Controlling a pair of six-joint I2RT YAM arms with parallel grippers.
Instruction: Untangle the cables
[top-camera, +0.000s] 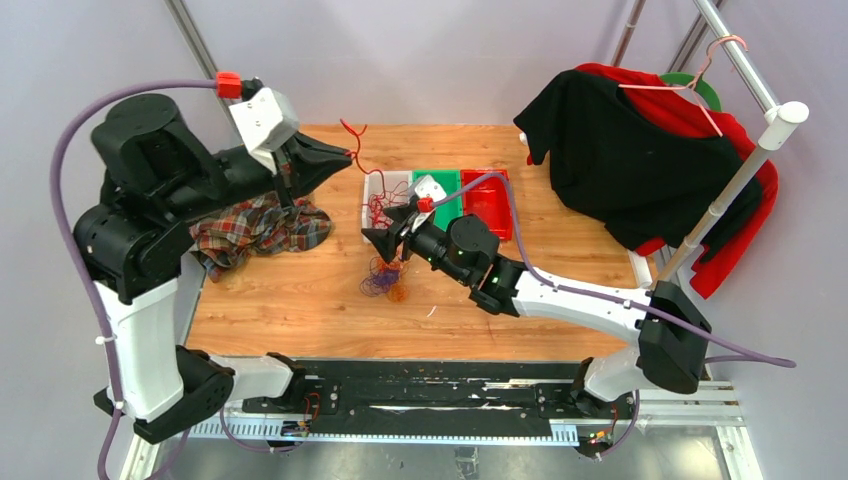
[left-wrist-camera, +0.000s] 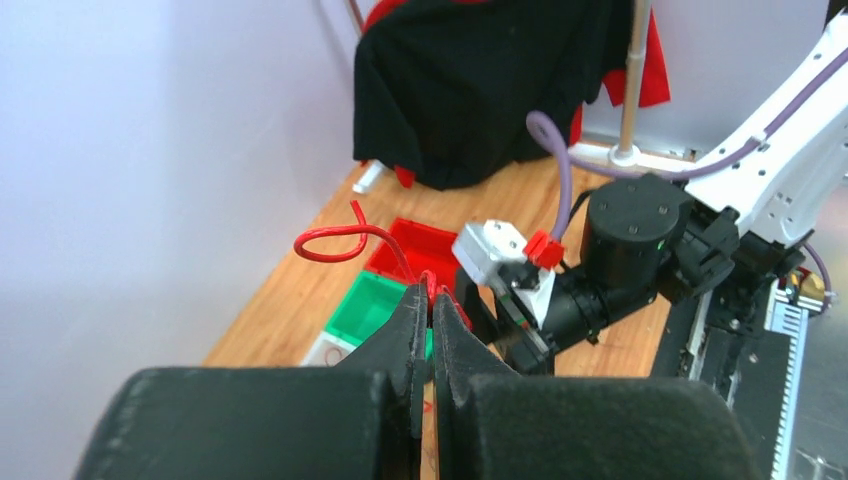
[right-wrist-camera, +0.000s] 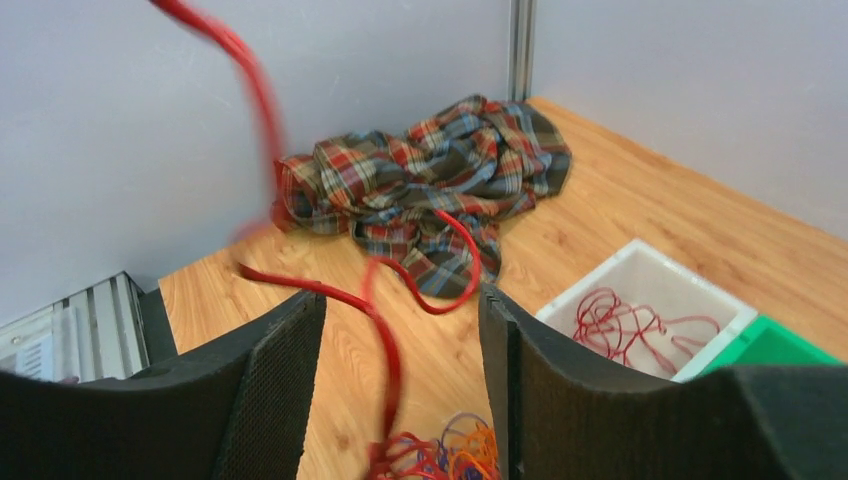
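Left claw (left-wrist-camera: 430, 300) is clenched on a thin dark red wire (left-wrist-camera: 338, 238) whose loose end curls up beyond its fingertips. Right claw (right-wrist-camera: 400, 350) hangs released, jaws spread, and that red strand runs through the gap between its fingers; whether it touches them I cannot tell. Directly beneath the right claw lies the knotted bundle of thin purple, orange and red cables (top-camera: 383, 278) on the wooden table (top-camera: 300, 310). Just beside that claw a white plastic bin (right-wrist-camera: 700, 285) holds more red wire; a crumpled plaid cloth (top-camera: 258, 226) sits below the left claw.
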